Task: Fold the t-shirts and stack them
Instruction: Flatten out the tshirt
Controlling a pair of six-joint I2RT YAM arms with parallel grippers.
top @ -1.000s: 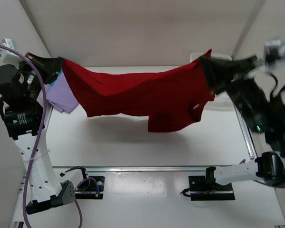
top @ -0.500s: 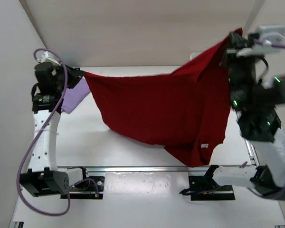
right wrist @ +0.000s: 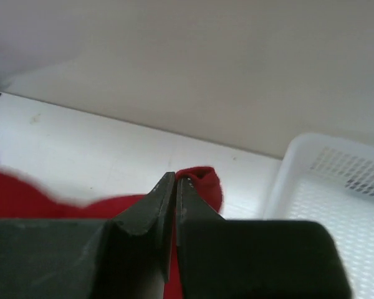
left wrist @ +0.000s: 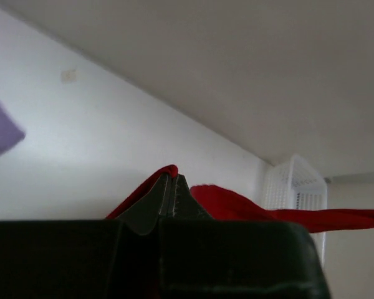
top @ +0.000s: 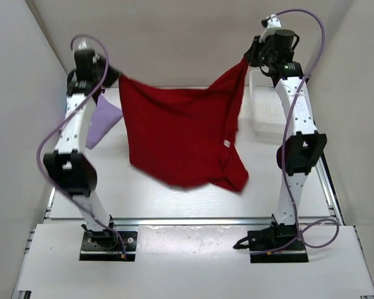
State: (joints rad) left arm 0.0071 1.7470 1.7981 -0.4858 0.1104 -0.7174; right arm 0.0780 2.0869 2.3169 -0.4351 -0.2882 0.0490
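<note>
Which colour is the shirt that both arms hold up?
Deep red shirt, plain, with no pattern; the top view shows it best.

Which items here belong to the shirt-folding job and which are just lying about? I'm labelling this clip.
Part of the job:
- deep red cloth t-shirt, pinched by the left end effector and right end effector
- pale lavender cloth t-shirt, on the table

Lying about:
- white lattice plastic basket

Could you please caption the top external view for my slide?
Both arms hold a red t-shirt stretched above the table, lavender shirt and white basket beside.
</note>
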